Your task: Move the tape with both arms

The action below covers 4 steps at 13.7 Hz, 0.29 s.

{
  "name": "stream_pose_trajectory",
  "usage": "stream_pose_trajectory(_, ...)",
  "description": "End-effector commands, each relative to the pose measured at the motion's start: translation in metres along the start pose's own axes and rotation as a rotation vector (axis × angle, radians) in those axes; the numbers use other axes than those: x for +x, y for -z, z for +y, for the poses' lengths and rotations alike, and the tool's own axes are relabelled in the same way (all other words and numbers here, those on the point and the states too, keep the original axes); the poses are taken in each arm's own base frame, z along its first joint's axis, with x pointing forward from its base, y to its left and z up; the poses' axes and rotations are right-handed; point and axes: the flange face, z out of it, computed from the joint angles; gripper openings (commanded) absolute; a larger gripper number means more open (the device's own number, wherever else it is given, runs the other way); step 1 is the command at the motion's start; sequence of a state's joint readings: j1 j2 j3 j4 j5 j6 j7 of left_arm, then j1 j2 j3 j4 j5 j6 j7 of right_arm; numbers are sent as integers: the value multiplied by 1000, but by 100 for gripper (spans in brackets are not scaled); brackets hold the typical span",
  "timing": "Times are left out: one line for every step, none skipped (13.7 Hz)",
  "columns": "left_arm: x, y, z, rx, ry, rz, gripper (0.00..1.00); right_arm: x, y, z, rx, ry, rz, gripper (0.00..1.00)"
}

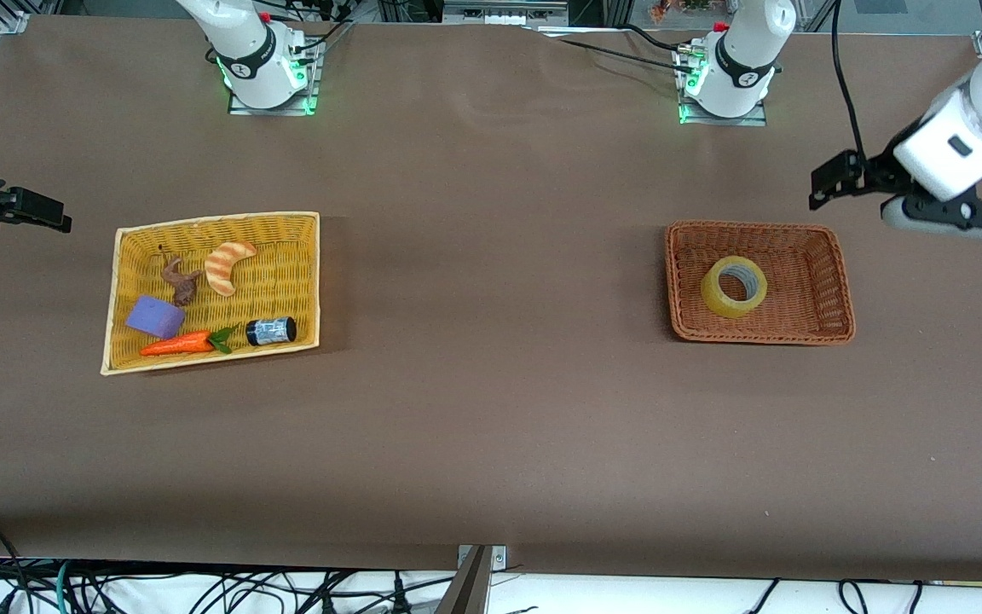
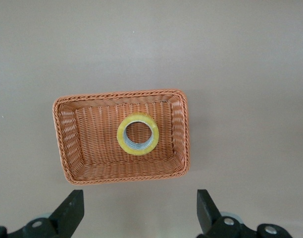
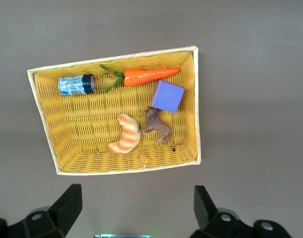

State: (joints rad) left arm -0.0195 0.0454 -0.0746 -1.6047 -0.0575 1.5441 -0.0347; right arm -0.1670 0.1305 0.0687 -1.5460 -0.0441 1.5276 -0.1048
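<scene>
The tape (image 2: pixel 137 134) lies flat, hole up, in the brown basket (image 2: pixel 72 144) below the left gripper (image 2: pixel 140 213), whose jaws are wide open. The right gripper (image 3: pixel 136 208), also open, waits over the yellow basket (image 3: pixel 42 109).

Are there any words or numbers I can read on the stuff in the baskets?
None can be read.
Small can in the yellow basket: its blue and white label carries print, too small and blurred to read.
Tape in the brown basket: no writing shows.
Arm bases: a round logo mark, no legible letters.
</scene>
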Motion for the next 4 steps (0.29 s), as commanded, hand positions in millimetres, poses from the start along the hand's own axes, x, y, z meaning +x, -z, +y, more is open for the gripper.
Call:
stream_pose_trajectory(6,10,1,23,28,-16,100,2,6,1,20,-3,13,100)
stream_pose_trajectory(6,10,1,23,28,-17,100,2,6,1,20,-4,13,100)
stream_pose_trajectory(6,9,-2,23,33,-22,100,2,6,1,20,-4,13,100)
stream_pose_trajectory(5,8,-3,23,34,-32,100,2,6,1,20,-4,13,100)
